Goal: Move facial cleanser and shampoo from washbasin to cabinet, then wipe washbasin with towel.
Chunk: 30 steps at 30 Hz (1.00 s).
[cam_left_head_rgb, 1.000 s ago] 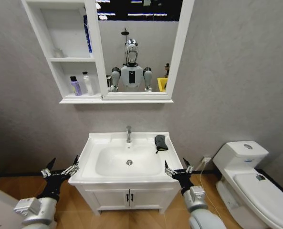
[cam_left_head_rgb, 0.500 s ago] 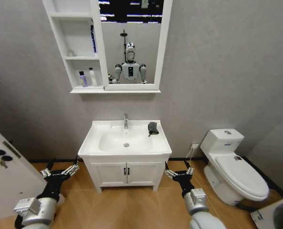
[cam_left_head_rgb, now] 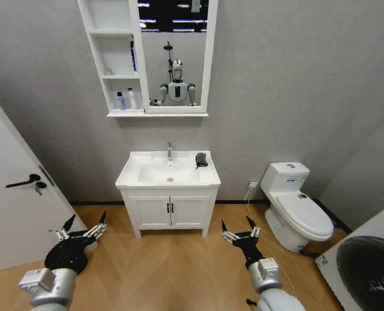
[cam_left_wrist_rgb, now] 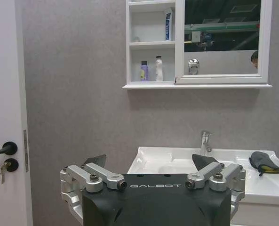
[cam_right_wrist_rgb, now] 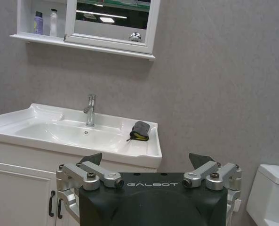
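Observation:
The purple facial cleanser (cam_left_head_rgb: 120, 101) and the white shampoo (cam_left_head_rgb: 131, 99) stand side by side in the lowest niche of the cabinet (cam_left_head_rgb: 112, 59), as the left wrist view also shows: facial cleanser (cam_left_wrist_rgb: 143, 71), shampoo (cam_left_wrist_rgb: 159, 68). The dark towel (cam_left_head_rgb: 201, 159) lies on the right rim of the washbasin (cam_left_head_rgb: 130, 175), beside the faucet (cam_left_head_rgb: 169, 151). My left gripper (cam_left_head_rgb: 83, 228) and right gripper (cam_left_head_rgb: 239, 230) point forward, open and empty, higher than the washbasin top and well short of it. The right wrist view looks past the right gripper (cam_right_wrist_rgb: 148, 160) at the towel (cam_right_wrist_rgb: 140, 130).
A white door with a black handle (cam_left_head_rgb: 23, 181) stands at the left. A toilet (cam_left_head_rgb: 295, 207) sits right of the low two-door cupboard (cam_left_head_rgb: 169, 210). A machine with a dark round drum (cam_left_head_rgb: 373, 272) fills the lower right corner. Wooden floor stretches between me and the cupboard.
The whole picture has pulled back from the washbasin, so the camera has moved away; the door and the drum machine have come into view. Both grippers keep the same open pose.

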### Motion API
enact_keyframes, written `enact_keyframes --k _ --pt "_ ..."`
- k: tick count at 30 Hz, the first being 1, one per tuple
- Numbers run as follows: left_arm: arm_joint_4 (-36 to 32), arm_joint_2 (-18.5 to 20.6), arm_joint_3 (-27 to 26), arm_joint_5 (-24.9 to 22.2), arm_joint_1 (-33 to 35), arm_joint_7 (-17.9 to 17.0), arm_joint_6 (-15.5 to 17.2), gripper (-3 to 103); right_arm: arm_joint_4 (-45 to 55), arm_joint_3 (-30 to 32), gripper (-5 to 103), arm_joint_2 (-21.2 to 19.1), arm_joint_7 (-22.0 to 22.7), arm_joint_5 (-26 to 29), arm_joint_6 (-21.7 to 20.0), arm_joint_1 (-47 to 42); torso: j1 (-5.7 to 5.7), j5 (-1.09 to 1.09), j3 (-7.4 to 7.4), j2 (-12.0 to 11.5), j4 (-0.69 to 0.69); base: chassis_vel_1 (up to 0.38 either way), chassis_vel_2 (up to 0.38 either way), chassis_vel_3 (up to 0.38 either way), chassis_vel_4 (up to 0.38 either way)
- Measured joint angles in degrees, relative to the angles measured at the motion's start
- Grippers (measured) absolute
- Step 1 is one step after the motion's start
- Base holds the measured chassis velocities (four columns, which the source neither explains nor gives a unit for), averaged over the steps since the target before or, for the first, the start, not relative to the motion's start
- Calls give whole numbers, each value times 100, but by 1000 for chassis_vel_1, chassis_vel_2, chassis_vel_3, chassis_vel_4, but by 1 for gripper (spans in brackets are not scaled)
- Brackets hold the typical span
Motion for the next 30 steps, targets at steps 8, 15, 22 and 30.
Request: enact_keyframes --k 8,15,22,30 --pt "0 0 1 0 -2 2 0 100 -45 27 100 -5 79 -176 -28 -17 14 3 4 -7 2 -40 33 37 -17" --pt "0 0 1 0 -2 2 0 100 -47 29 100 -5 83 -178 -38 -19 5 1 2 -5 2 -10 21 11 -14" --pt "0 0 1 0 -2 2 0 100 -47 30 100 -5 87 -178 -43 -21 3 2 1 -3 1 0 0 0 0" --pt "0 0 1 0 -2 4 0 100 -47 31 100 -5 89 -177 -47 -18 6 3 2 -3 1 22 32 -25 -38"
